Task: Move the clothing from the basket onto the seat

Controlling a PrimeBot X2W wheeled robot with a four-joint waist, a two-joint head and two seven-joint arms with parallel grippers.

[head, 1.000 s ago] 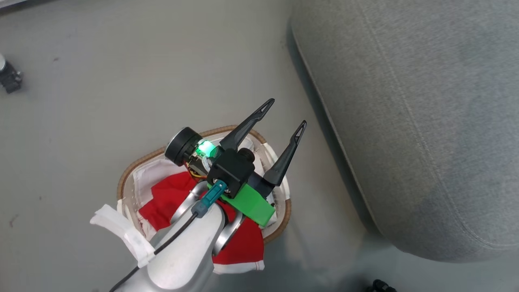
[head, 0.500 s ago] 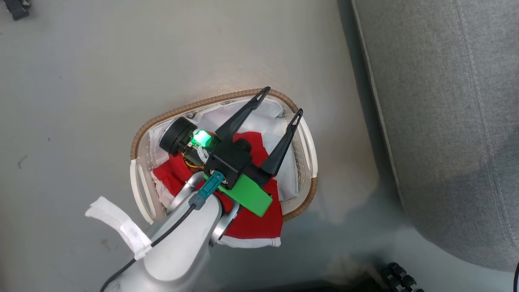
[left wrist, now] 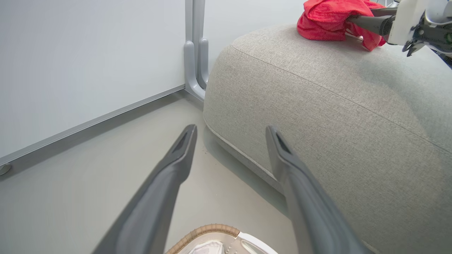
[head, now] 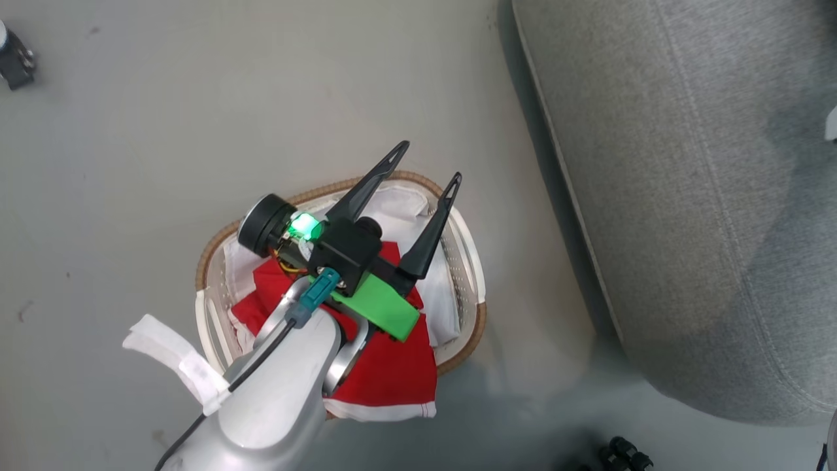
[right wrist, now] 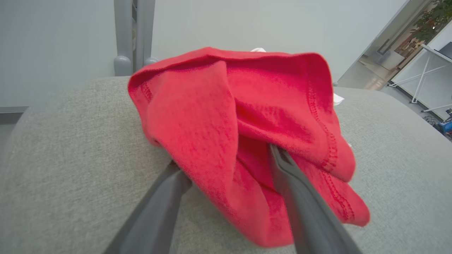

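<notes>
Jaws of the left gripper (head: 426,163) stand spread and empty, hanging over the far-right part of the basket (head: 468,261), which sits on the floor (head: 163,131) just left of the seat (head: 686,196). One red garment (head: 392,373) lies inside, spilling over the near rim. The right gripper (right wrist: 226,162) is up on the seat, jaws also spread, tips buried in the second red garment (right wrist: 229,116) resting there. Two worries, I'd say: that cloth could snag on a finger and be dragged off when the arm withdraws. The left pinch could also catch the white garment (head: 405,203) and haul the light basket up.
</notes>
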